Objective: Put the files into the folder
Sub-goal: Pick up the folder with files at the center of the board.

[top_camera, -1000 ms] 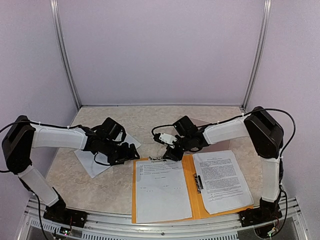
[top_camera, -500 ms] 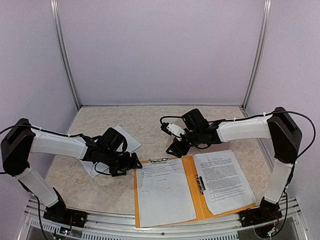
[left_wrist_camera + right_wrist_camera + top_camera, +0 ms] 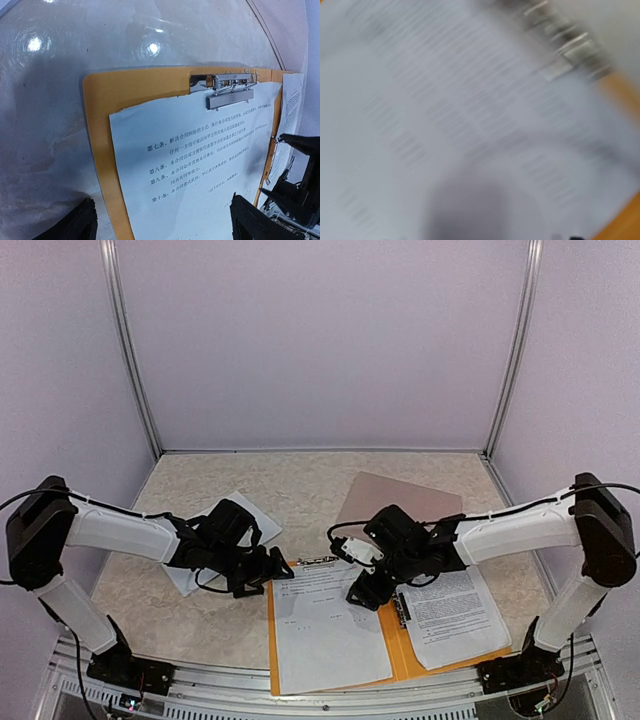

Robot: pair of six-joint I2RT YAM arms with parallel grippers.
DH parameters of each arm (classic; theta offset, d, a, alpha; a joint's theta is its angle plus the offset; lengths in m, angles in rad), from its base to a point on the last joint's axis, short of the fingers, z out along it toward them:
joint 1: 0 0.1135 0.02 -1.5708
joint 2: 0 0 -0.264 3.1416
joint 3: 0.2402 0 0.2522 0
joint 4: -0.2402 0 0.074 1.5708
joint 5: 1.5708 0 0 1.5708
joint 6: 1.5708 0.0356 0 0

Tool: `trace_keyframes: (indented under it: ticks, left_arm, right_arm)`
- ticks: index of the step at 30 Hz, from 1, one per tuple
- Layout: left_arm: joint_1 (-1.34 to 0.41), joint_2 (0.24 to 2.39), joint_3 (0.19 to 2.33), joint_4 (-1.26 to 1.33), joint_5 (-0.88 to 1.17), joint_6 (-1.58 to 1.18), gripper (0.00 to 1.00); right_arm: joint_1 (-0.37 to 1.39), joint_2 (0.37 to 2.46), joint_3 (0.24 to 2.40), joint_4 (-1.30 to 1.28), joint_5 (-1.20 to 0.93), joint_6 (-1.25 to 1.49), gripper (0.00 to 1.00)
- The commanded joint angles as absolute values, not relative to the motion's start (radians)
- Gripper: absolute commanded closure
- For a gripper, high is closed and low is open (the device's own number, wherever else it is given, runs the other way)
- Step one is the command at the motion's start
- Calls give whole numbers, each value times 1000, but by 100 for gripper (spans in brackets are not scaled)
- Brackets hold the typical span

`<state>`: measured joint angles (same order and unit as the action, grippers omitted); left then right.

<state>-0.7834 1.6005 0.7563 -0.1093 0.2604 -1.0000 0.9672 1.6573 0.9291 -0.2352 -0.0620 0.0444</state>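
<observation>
Marbled beige worktop [image 3: 300, 475] between lilac walls [image 3: 320, 340], bearing an open orange cardboard folder [image 3: 97, 130]. One white printed paper sheet [image 3: 320, 625] clipped on its left leaf, another sheet [image 3: 450, 605] on the right, more sheets [image 3: 178, 577] loose far left. Left jaws wide apart, empty, beside the folder's left edge; right jaws above the clipped sheet, spread unclear.

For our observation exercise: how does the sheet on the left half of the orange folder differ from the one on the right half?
The left sheet carries few printed lines and much blank space; the right sheet is densely printed. The left sheet's top edge sits at a silver clip; the right sheet's inner edge meets a dark clip. Both are white, flat on the orange folder.
</observation>
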Motion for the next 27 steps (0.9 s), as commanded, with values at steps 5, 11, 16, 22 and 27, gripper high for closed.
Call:
trace_keyframes:
  ticks: [5, 11, 16, 22, 27]
  left_arm:
    - [-792, 1694, 758, -144, 264, -1008, 12]
    - [-772, 1703, 781, -182, 241, -1006, 11]
    - [-740, 1673, 804, -232, 229, -984, 11]
    - [-720, 1645, 817, -271, 219, -956, 11]
    - [-718, 1640, 808, -267, 219, -958, 11]
  right_arm:
    - [1243, 1487, 824, -322, 58, 132, 12]
    - [1406, 1450, 828, -391, 75, 186, 5]
    - [1512, 1566, 886, -496, 150, 185, 5]
    - [1534, 1673, 931, -527, 198, 158, 9]
    - [1534, 1719, 968, -547, 256, 153, 21]
